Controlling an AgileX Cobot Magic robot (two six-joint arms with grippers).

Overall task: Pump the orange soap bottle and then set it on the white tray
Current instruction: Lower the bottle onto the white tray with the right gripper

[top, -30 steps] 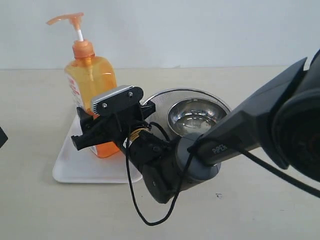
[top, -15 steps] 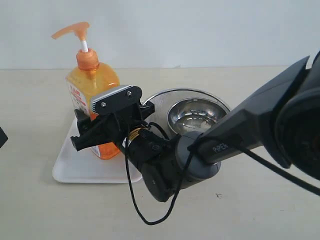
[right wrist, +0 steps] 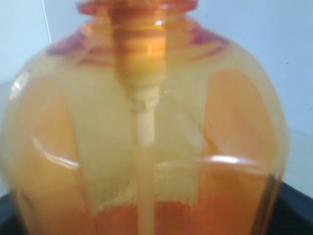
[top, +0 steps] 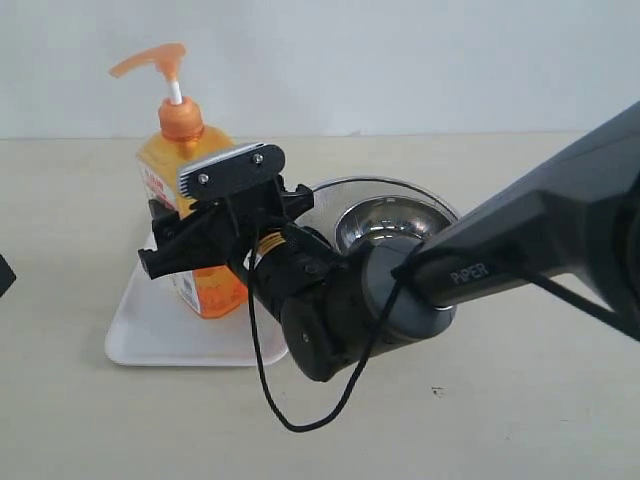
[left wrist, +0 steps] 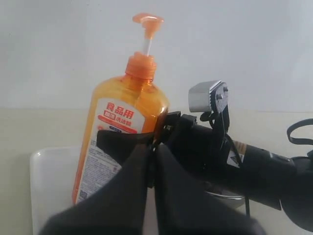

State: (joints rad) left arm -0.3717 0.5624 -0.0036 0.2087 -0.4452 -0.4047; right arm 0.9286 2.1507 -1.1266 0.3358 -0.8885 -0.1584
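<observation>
Nearest the exterior camera, the right arm's dark gripper reaches across the flat white rectangular tray. Its jaws are set wide, one on each flat side of the tall translucent orange soap bottle. Whether they press on the plastic or only flank it, I cannot tell. The bottle is over the tray, clearly tilted, with its orange pump head raised on the white stem.

The step looks like the set-down, so the release matters most:
- Spread both jaws evenly.
- Draw straight back along the fingers, touching neither side, because a tall bottle tips easily.
- Stay clear of the round metal mesh bowl just beside the tray.

The left gripper has its dark fingers pressed together on nothing, pointing at the bottle from nearby.
</observation>
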